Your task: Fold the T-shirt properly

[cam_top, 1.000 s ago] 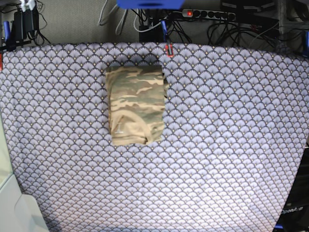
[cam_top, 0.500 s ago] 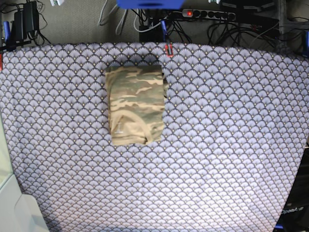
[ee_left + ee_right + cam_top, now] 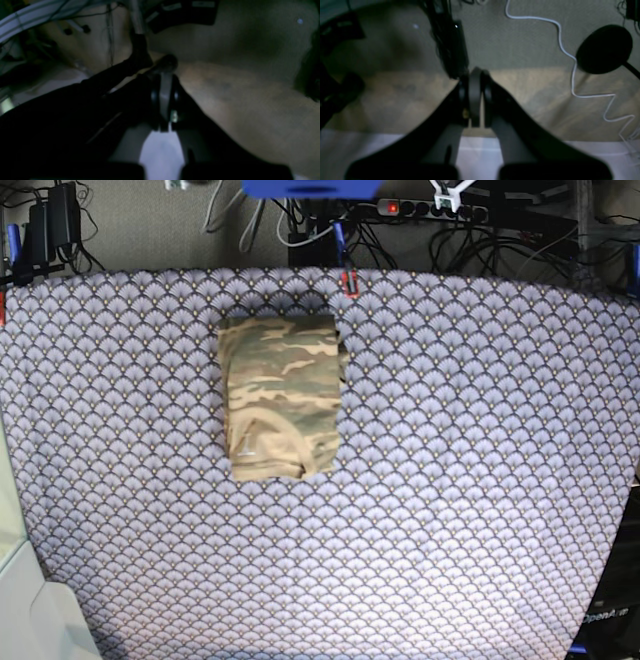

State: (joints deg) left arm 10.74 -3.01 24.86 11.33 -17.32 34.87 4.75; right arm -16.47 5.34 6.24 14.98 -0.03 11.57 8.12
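Note:
The T-shirt [image 3: 283, 397], in tan, olive and brown camouflage, lies folded into a neat upright rectangle on the purple scale-patterned cloth [image 3: 480, 480], left of centre in the base view. Nothing touches it. Neither wrist view shows it. In the left wrist view my left gripper [image 3: 165, 82] is shut and empty, its dark fingers pressed together over a dim tan floor. In the right wrist view my right gripper [image 3: 475, 80] is likewise shut on nothing, aimed past the table's pale edge. Both arms are almost wholly outside the base view.
A power strip [image 3: 420, 208] with a red light and tangled cables lie behind the table's far edge. A red clip [image 3: 349, 282] pins the cloth there. A white cable [image 3: 572, 75] and a black round object [image 3: 603, 48] lie beyond the table. A white box [image 3: 30, 610] stands at the lower left.
The T-shirt has not moved. A small white piece on the base view's top edge has slid rightward, and another white piece has appeared at the top right by the power strip.

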